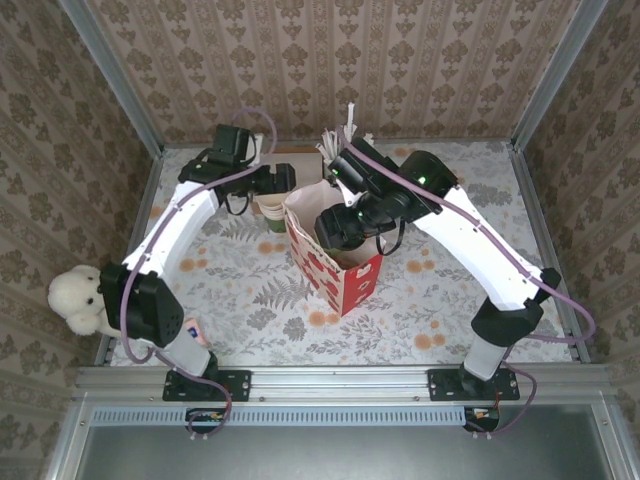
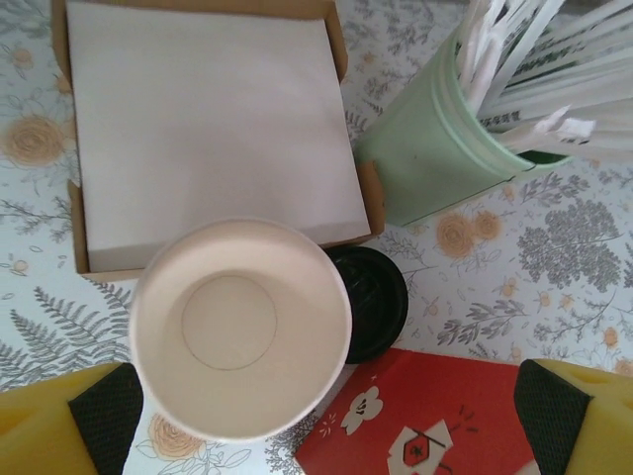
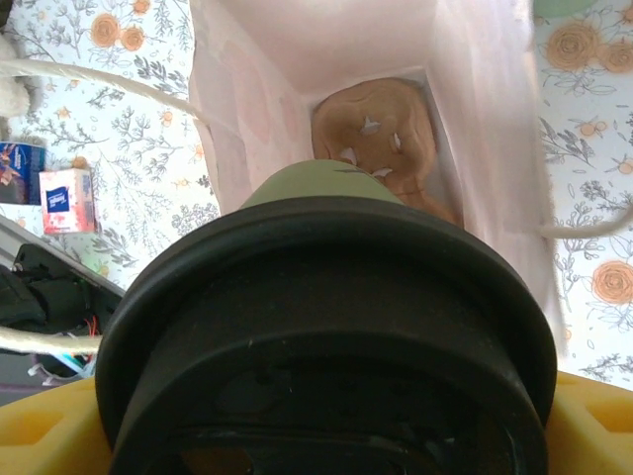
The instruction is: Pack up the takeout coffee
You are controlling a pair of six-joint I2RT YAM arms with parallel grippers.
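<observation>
Right gripper (image 3: 326, 440) clamps coffee (image 3: 326, 327) at bag (image 3: 237, 89) mouth, walls close both sides; left gripper (image 2: 326, 426) released above cup stack (image 2: 237, 327).

Brown damask wallpaper (image 1: 400, 60) encloses a table (image 1: 450, 300) covered in floral cloth.

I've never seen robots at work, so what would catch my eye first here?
A red paper bag stands mid-table, and the right gripper holds a black-lidded coffee cup at its open mouth. Beside it, the left gripper hangs open above a stack of empty cups. A white plush toy sits far left.
</observation>
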